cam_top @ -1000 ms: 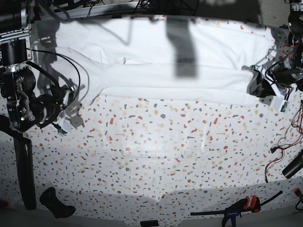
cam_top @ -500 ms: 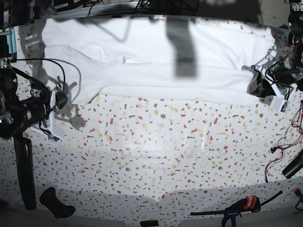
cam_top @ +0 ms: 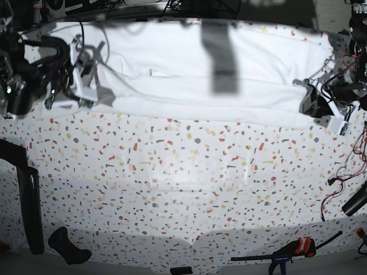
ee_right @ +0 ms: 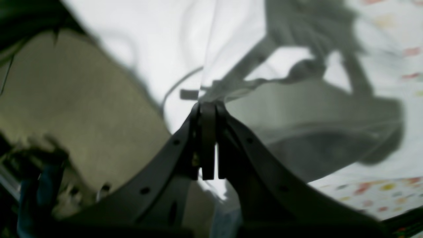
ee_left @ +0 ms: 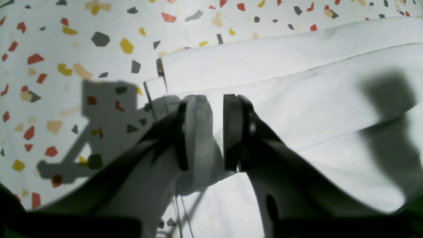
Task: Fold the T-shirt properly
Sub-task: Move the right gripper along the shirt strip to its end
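The T-shirt (cam_top: 183,74) lies stretched in a long band across the far side of the table (cam_top: 183,189), and it looks to me as though one lengthwise fold is already in: a doubled layer runs along the near edge, with a stepped hem showing in the left wrist view. What seems left is bringing the ends in toward the middle to make a compact rectangle, so I'd judge the job somewhere around the middle.

The left gripper (ee_left: 216,132) sits at the shirt's end on the right of the base view, its jaws partly apart and hovering above the folded edge. White cloth shows through the gap between them from below, but it has no pinch on that layered hem yet. The right gripper (ee_right: 208,142), over at the other end, has its jaws pressed fully together. A wisp of cloth seems to meet the tips, but the view is too blurred to tell whether it holds anything.

The cloth is plain white, soft, matte, with shallow creases and a crisp fold line. The tabletop is smooth and glossy white, scattered with red, yellow and grey speckles.
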Robot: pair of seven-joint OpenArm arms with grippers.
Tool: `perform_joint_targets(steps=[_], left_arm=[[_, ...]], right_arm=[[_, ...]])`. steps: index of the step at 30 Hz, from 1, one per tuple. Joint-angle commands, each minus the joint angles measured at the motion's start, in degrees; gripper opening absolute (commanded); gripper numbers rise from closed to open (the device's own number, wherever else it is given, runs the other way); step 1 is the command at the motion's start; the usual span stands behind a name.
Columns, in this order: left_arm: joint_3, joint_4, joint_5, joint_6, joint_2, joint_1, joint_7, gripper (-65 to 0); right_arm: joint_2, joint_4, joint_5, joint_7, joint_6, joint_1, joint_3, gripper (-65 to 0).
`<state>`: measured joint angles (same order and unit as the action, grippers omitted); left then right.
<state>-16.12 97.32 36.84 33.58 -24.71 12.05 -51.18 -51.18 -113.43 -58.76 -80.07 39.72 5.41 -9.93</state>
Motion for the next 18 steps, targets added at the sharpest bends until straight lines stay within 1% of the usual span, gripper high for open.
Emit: perform_joint_targets(steps=[1,10,14,18], left_arm=[[-0.4,1.0,0.6,0.2,-0.9,-0.6,0.5,-50.7],[-0.4,1.0,0.6,0.2,-0.9,-0.6,0.2,-50.7],[-0.4,1.0,0.6,0.2,-0.9,-0.6,0.2,-50.7],[-0.4,1.0,0.7,0.2,-0.9,-0.6,0.3,-50.7]], right_arm=[[-1.2,-1.7,-0.6,0.1,0.3,0.6,0.6,-65.0],[-1.2,-11.0,-0.2,0.1,0.3,13.5,0.6,-65.0],[-1.2,-12.2,0.3,0.1,0.3,19.0,0.6,-65.0],[-1.2,-12.2,1.1,0.1,0.3,22.2,0.6,-65.0]])
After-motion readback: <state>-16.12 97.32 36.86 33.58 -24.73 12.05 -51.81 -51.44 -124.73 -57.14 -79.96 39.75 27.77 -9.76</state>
